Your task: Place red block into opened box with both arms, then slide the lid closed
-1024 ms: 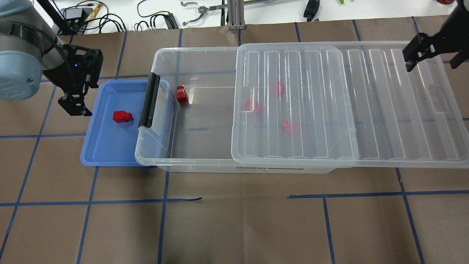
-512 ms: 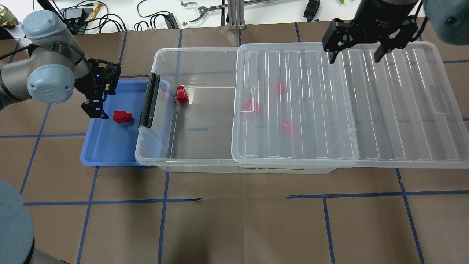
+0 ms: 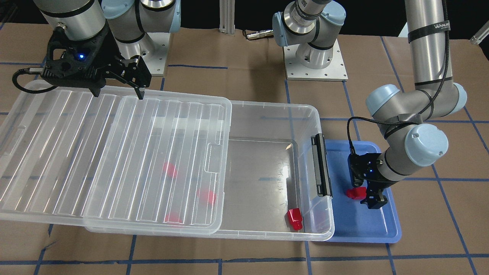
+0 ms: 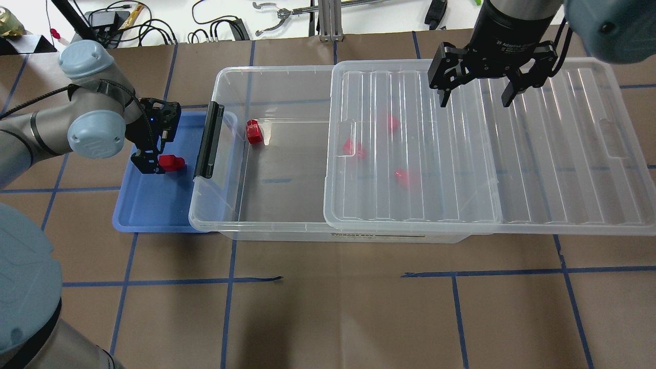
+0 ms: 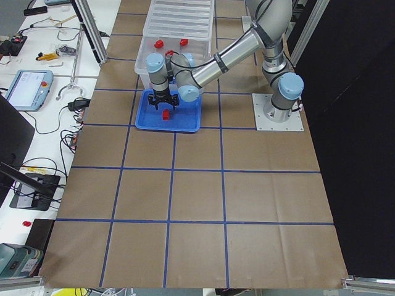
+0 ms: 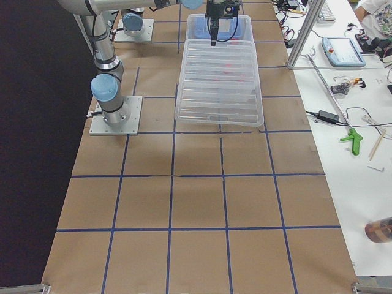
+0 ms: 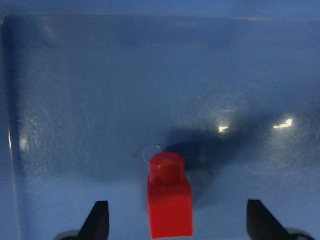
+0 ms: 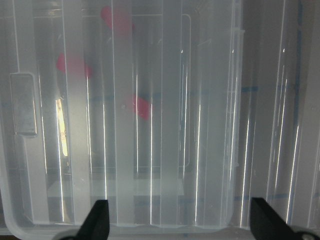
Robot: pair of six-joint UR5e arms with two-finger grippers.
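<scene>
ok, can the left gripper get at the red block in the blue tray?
Probably yes: the left gripper is open, the red block lies centred between its fingers on the blue tray, nothing blocking.

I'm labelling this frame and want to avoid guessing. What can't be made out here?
Red shapes under the lid: its ribbed plastic blurs them in overhead, front and right wrist views; orientation unreadable.
Red block in the blue tray: the left wrist view's bottom edge cuts off its base.
Left gripper, height above the tray: wrist view shows only fingertips, left side view too small.
Right side view: blocks too small.
</scene>
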